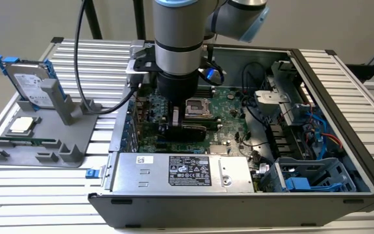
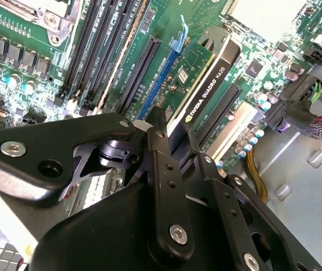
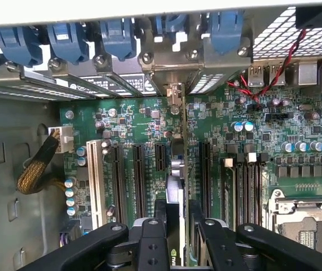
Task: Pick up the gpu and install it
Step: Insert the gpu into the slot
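The gpu [image 2: 208,76] stands on edge over the motherboard's [image 1: 229,114] expansion slots, black cooler on one face and green board on the other. In the first wrist view the gpu [image 3: 177,172] appears edge-on, and its silver end bracket [image 3: 175,93] reaches the case's rear slot openings. My gripper [image 3: 177,223] is shut on the card's upper edge, one black finger on each face, as the gripper [image 2: 175,141] also appears in the second wrist view. In the exterior view the gripper [image 1: 180,122] is low inside the open computer case [image 1: 343,122], with the gpu [image 1: 194,130] beneath it.
A grey holder [image 1: 37,151] at the exterior view's left carries a hard drive [image 1: 31,83], a processor chip [image 1: 23,124] and a memory stick [image 1: 28,141]. Inside the case are the power supply [image 1: 180,170], a blue drive cage [image 1: 310,183], the processor socket [image 1: 196,105] and loose cables [image 1: 265,122].
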Controlling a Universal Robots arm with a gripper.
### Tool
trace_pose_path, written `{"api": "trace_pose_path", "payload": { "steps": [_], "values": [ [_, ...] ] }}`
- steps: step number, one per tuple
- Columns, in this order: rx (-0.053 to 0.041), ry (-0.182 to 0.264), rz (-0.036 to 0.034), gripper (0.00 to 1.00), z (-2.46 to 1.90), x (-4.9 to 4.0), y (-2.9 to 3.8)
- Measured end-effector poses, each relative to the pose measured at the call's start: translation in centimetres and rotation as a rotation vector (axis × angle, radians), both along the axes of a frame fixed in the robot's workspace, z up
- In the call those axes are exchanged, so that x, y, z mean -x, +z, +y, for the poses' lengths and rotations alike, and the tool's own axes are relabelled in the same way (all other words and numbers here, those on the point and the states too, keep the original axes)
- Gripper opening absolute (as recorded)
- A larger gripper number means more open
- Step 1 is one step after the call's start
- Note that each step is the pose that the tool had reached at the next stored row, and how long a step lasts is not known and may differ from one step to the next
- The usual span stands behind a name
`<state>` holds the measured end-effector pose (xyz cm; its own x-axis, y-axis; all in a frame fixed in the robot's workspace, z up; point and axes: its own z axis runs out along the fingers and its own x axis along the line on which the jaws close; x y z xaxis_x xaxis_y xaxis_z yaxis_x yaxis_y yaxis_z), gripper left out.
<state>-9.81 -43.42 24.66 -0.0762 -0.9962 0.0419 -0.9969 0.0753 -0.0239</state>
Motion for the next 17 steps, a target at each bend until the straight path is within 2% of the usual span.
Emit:
{"api": "trace_pose_path", "payload": {
  "steps": [10,15,17],
  "values": [
    [-0.0002,0.0,-0.0001,0.0,0.0,0.0,-0.06],
    [0.0,0.0,0.0012,0.0,0.0,0.02,-0.77],
    [-0.0002,0.0,0.0005,0.0,0.0,0.01,-0.85]
  ]
}}
